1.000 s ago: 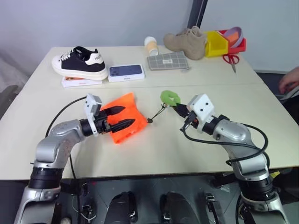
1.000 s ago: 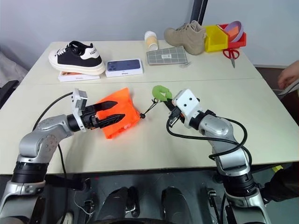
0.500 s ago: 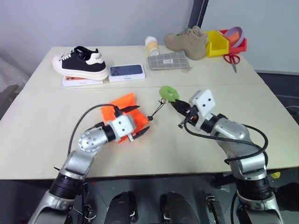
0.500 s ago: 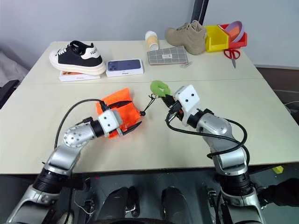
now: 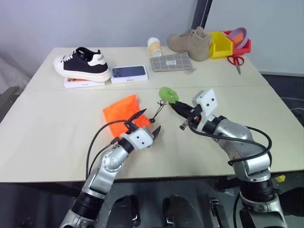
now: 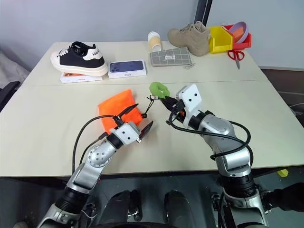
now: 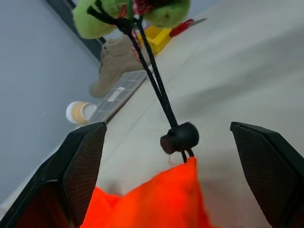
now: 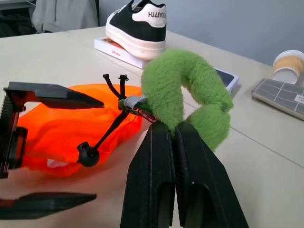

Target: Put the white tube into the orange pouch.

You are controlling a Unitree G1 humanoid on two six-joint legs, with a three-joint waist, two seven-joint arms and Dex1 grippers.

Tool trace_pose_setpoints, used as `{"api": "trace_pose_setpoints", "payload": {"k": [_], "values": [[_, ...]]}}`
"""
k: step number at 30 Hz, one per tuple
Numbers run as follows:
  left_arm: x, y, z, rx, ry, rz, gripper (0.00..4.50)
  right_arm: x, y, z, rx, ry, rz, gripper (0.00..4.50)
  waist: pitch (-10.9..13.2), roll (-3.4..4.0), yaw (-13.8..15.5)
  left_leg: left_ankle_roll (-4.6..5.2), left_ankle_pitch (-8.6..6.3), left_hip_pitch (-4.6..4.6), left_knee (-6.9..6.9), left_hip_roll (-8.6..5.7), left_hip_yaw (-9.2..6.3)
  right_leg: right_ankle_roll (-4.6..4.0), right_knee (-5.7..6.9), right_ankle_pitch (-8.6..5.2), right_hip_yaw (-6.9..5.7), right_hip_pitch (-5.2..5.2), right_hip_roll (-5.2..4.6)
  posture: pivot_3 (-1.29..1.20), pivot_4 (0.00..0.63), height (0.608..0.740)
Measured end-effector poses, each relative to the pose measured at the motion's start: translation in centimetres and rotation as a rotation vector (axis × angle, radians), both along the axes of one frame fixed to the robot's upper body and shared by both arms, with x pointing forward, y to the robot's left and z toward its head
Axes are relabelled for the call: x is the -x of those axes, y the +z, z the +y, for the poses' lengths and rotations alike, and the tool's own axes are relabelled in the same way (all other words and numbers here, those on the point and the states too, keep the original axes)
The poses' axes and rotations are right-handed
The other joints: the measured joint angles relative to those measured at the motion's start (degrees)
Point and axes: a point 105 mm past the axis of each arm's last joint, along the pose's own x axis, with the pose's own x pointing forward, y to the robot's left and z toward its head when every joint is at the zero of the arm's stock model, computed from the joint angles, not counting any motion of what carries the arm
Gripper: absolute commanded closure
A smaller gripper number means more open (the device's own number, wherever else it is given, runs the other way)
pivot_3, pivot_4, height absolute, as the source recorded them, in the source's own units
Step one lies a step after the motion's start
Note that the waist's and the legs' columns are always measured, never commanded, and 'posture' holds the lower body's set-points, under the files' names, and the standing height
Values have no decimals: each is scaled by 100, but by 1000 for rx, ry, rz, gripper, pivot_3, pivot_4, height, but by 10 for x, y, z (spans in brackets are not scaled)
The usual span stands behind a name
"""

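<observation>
Step in hand looks like opening the orange pouch, which lies flat on the worktop; right gripper is clamped on the green disc at the cord's end, cord taut; left gripper is spread wide at the pouch's cinched neck, holding nothing; white tube can't be made out; next move probably needs the toggle slid back to loosen the mouth.

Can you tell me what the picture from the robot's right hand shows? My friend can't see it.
The right gripper is shut on a fuzzy green ring tied to a dark cord. The cord runs down to an orange pouch lying on the table, with the left gripper open around the pouch's end.
</observation>
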Motion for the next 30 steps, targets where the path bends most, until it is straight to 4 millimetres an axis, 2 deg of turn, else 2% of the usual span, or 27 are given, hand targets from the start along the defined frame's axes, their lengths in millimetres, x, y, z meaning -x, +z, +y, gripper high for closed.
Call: {"api": "trace_pose_setpoints", "payload": {"k": [7,13,18,30], "values": [[-4,-2,4,112,26,43,48,0,-2,1,15,4,4,4500,0,0,5,1,-1,0,1,0,-1,0,0,0,-1,2,0,0,150,740],[-6,-10,5,110,31,71,48,-2,2,-2,11,-21,-9,4500,0,0,3,1,-1,0,2,0,-1,0,0,0,-2,2,0,0,150,740],[-6,-10,4,112,22,62,48,-8,13,-13,-7,-92,-46,4500,0,0,12,1,-1,0,2,0,-1,0,-1,0,-2,2,0,0,150,740],[-11,-1,-6,103,-7,-1,48,-11,11,-18,3,-132,-47,4500,0,0,10,2,-1,-1,2,0,-1,0,-1,0,-2,2,0,0,150,740]]}}
